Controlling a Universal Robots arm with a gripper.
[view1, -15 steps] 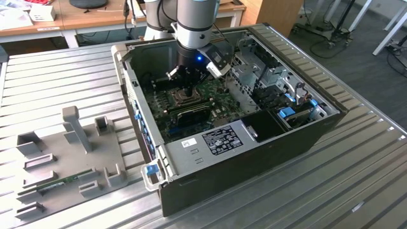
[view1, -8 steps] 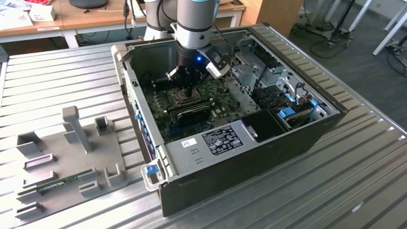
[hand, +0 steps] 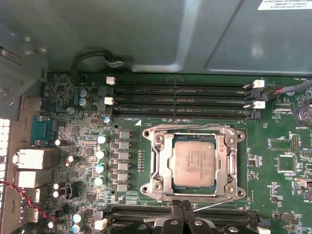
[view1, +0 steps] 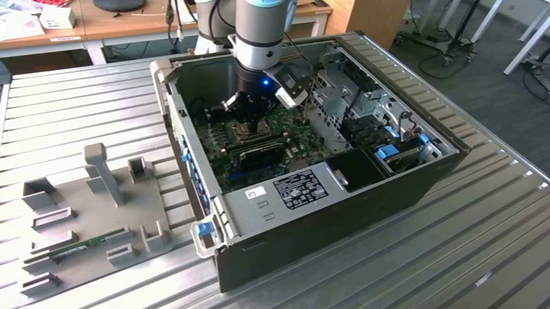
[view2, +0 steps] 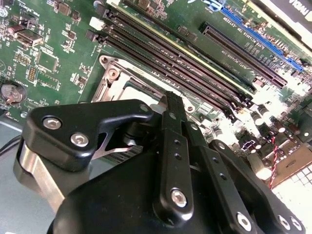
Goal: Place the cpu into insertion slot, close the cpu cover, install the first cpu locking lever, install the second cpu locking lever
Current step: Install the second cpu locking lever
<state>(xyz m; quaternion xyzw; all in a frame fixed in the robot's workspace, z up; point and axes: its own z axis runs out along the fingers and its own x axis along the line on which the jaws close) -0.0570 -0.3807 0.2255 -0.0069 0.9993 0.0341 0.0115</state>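
Claw (hand: 181,214) is sitting low inside the open PC case (view1: 413,174), right at the edge of the insertion slot (hand: 155,168), with its 2 fingers pressed together and nothing between them as far as I can see. In the first wrist view the cpu (hand: 194,163) is already lying flat in the socket, squared up with the rim, and the fingertips poke in just beside the socket's near edge. So the whole thing turns on that edge: the socket lies straight ahead of the claw, and a thin silvery locking lever (hand: 214,204) runs at a slant right next to the fingertips, touching or nearly touching, can't call it.

The cpu cover (hand: 168,170) looks like it's down around the chip, though from this angle I can't swear it's fully flat. In the second wrist view the claw's own body blocks most of the socket, just 1 long side of the metal frame (view2: 114,80) peeks out. The exterior view has the arm (view1: 262,32) hiding the socket.
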